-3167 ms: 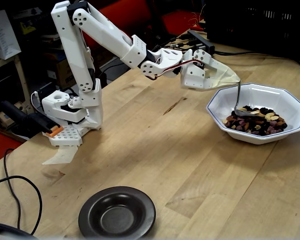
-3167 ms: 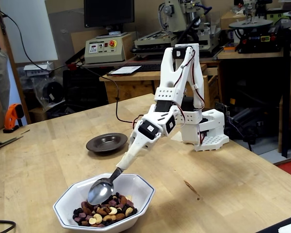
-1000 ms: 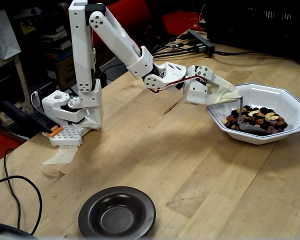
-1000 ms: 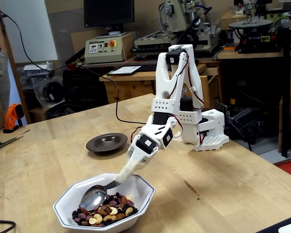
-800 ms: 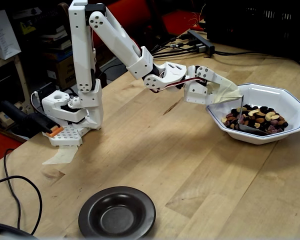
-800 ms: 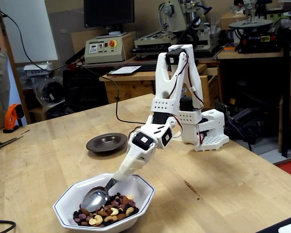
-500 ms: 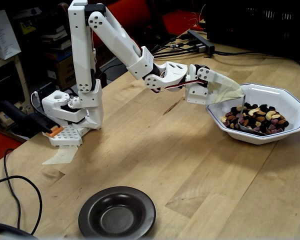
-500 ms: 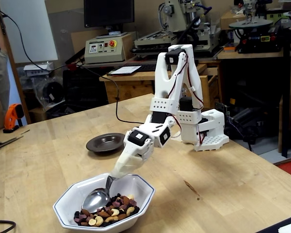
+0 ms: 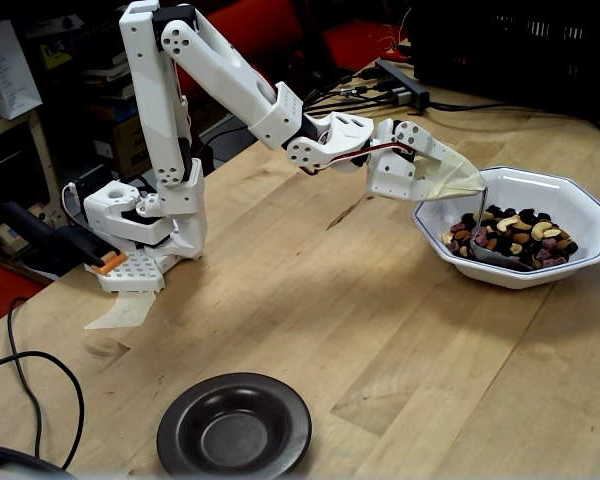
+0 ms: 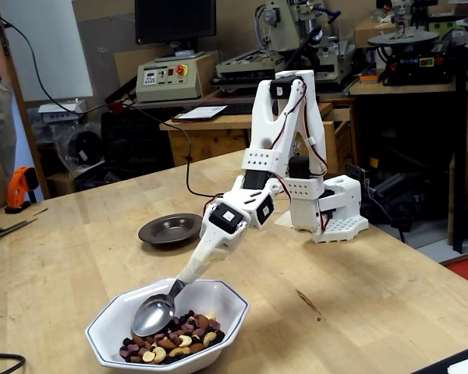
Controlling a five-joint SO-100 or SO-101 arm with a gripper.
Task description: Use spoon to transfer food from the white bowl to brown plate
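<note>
One wooden table (image 9: pixel 310 330) is carrying everything, and one white arm (image 9: pixel 230 80) is reaching from its base at the left of a fixed view out to the right, its upper link standing upright and the forearm sloping down toward the bowl. In a fixed view the same arm (image 10: pixel 285 125) is leaning toward the camera, with a workshop of machines and a monitor behind it that the side-on view is not showing. One white bowl (image 9: pixel 570 205) is sitting at the right edge of the table in a fixed view; in a fixed view the white bowl (image 10: pixel 109 323) is lying nearest the camera at the lower left. One brown plate (image 9: pixel 234 423) is resting empty at the near edge, well apart from the bowl, and the brown plate (image 10: pixel 171 228) is showing farther back in the other view. The food (image 9: pixel 515 240) is heaped inside the bowl, the food (image 10: pixel 171 343) gathering toward its near side. The gripper (image 9: pixel 472 182) is carrying one spoon (image 9: pixel 483 225) fixed to it by the handle, jaws closed on nothing. The spoon (image 10: pixel 154 314) is showing its shiny oval bowl tilted just above the nuts, apparently empty, which the side-on view is hiding.
</note>
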